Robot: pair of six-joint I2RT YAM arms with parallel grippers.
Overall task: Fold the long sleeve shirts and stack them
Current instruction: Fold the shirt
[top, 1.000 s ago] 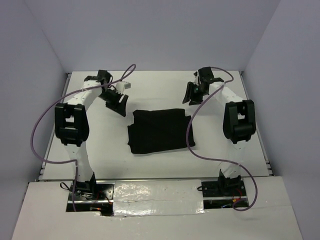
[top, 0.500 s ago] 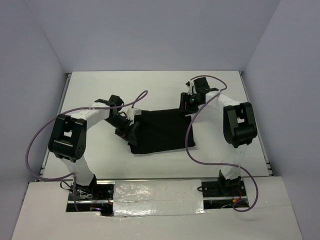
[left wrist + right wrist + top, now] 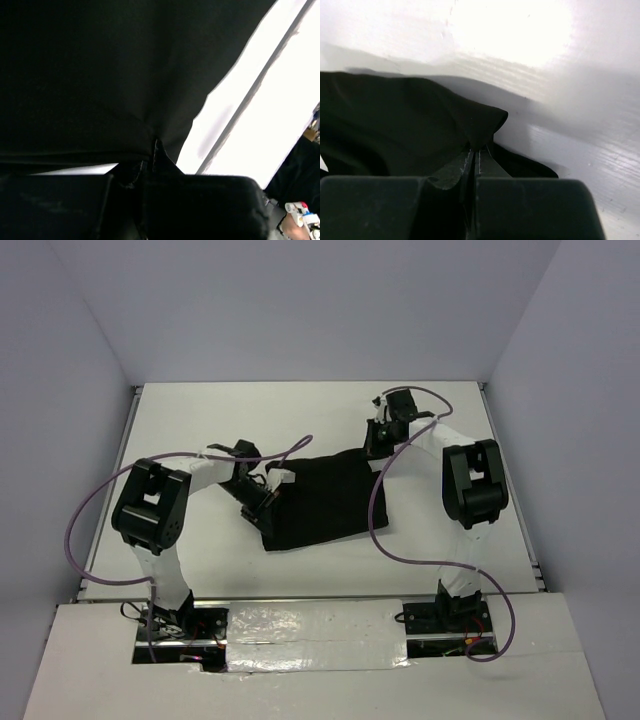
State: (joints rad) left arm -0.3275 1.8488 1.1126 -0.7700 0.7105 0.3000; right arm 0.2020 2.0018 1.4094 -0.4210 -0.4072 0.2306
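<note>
A white table carries one black shirt, folded into a rough rectangle near the middle, lying flat except for its far right corner, which peaks upward.

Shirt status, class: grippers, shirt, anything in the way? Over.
Left gripper shut on shirt, left edge. Right gripper shut on its far right corner. Shirt folded on table. One cable crosses its right edge.

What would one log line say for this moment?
left gripper: shut on black shirt, left edge | right gripper: shut on its far-right corner
</note>
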